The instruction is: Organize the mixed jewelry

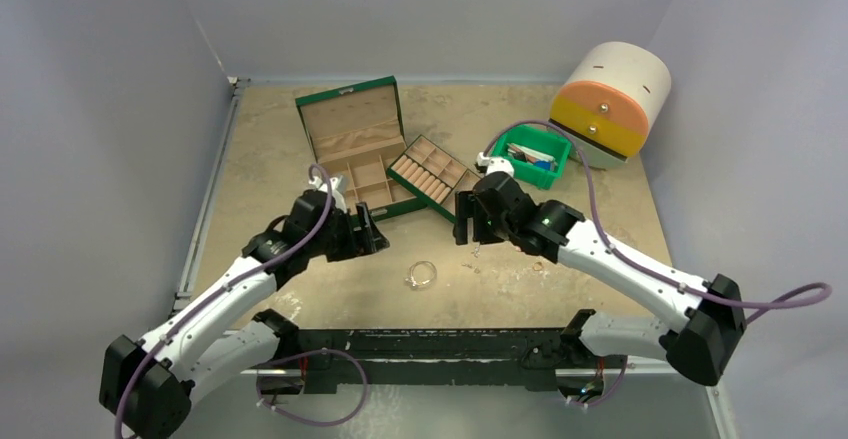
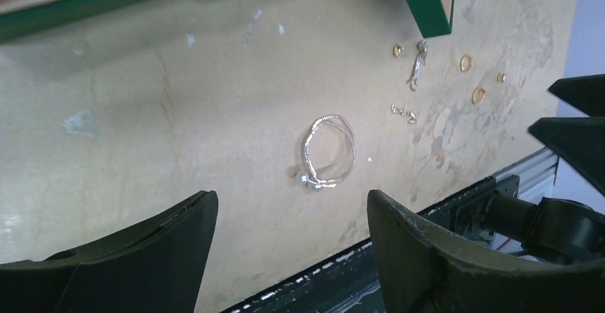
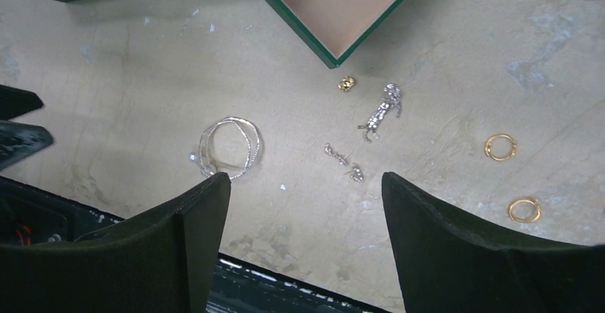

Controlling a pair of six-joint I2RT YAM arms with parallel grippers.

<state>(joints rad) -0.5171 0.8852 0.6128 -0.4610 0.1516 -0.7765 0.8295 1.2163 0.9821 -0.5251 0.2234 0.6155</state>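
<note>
The mixed jewelry lies loose on the tan tabletop in front of the green box (image 1: 352, 137). A thin silvery bangle (image 1: 422, 275) with two small pearls lies midway between the arms; it shows too as the bangle (image 2: 329, 150) and the bangle (image 3: 230, 147). To its right lie a silvery trinket (image 3: 380, 111), a tiny gold stud (image 3: 347, 83), small silvery earrings (image 3: 342, 160) and two gold rings (image 3: 500, 147) (image 3: 524, 209). My left gripper (image 1: 375, 231) (image 2: 291, 199) hovers open, left of the bangle. My right gripper (image 1: 465, 221) (image 3: 305, 179) hangs open over the small pieces, holding nothing.
The green box stands open with tan compartments, its ring-roll tray (image 1: 432, 174) swung out to the right. A green plastic bin (image 1: 530, 154) and a white, orange and yellow drawer unit (image 1: 610, 104) stand at the back right. The black frame rail (image 1: 430, 344) runs along the near edge.
</note>
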